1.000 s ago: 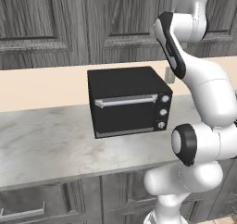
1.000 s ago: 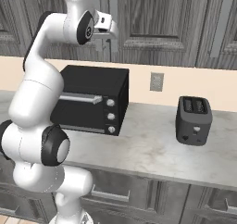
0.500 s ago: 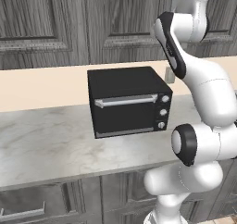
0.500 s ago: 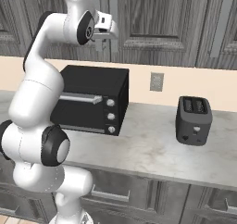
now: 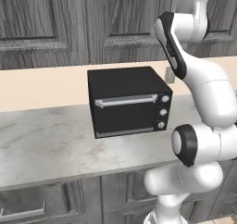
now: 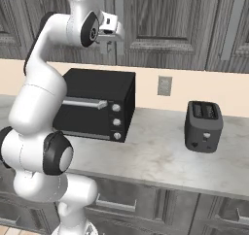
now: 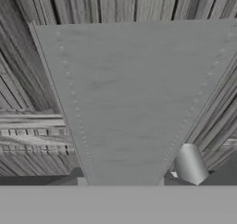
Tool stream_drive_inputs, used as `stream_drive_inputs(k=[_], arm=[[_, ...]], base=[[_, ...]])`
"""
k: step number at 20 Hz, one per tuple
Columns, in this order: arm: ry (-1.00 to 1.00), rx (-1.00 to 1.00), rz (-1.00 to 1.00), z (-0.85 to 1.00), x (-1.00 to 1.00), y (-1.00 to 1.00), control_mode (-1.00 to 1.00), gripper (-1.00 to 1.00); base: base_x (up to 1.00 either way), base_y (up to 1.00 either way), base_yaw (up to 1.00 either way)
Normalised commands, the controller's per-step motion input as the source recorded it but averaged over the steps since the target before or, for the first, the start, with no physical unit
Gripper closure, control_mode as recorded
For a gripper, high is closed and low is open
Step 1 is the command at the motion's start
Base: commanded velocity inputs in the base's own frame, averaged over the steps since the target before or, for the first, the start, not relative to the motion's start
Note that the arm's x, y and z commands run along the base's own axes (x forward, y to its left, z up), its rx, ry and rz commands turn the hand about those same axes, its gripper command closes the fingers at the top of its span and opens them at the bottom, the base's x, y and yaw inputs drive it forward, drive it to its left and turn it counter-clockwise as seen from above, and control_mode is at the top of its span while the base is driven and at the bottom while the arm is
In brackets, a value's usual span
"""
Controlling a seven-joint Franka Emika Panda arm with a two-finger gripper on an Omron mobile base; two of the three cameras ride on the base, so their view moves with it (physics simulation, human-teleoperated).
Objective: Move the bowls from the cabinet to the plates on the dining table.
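Observation:
The cabinet (image 6: 170, 20) is a dark grey wood-grain wall cupboard above the counter, and its doors stand closed. My gripper (image 6: 115, 35) is raised to one door's long silver bar handle (image 6: 119, 6). In the hand view that handle (image 7: 129, 93) looms very close and runs down to where my fingers sit, so the gripper looks shut on it. In the left base view my own upper arm (image 5: 173, 42) covers the hand. The bowls are hidden behind the closed doors. The plates and the dining table are out of view.
A black toaster oven (image 5: 127, 100) stands on the marble counter (image 5: 46, 149) directly below my hand. A dark toaster (image 6: 203, 126) sits further right, lower than a wall outlet (image 6: 164, 85) and to the right of it. Another handled door (image 6: 236, 30) lies to the right.

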Motion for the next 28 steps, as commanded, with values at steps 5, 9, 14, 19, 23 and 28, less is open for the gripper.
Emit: stream_drive_inputs(k=[5,9,14,19,23,28], arm=[[-0.04,0.00,0.00,0.00,-0.29,0.18,-1.00,1.00],[-0.10,0.00,0.00,0.03,-0.67,0.43,-1.00,1.00],[-0.11,0.00,0.00,0.03,-0.68,0.47,-1.00,1.00],[-0.13,0.00,0.00,0.06,-0.61,0.42,-1.00,1.00],[-0.11,0.00,0.00,0.04,-0.47,0.35,-1.00,1.00],[-0.07,0.00,0.00,0.12,-0.31,0.33,-1.00,1.00]], base=[[0.00,0.00,0.00],[0.00,0.00,0.00],[0.00,0.00,0.00],[0.00,0.00,0.00],[0.00,0.00,0.00],[0.00,0.00,0.00]])
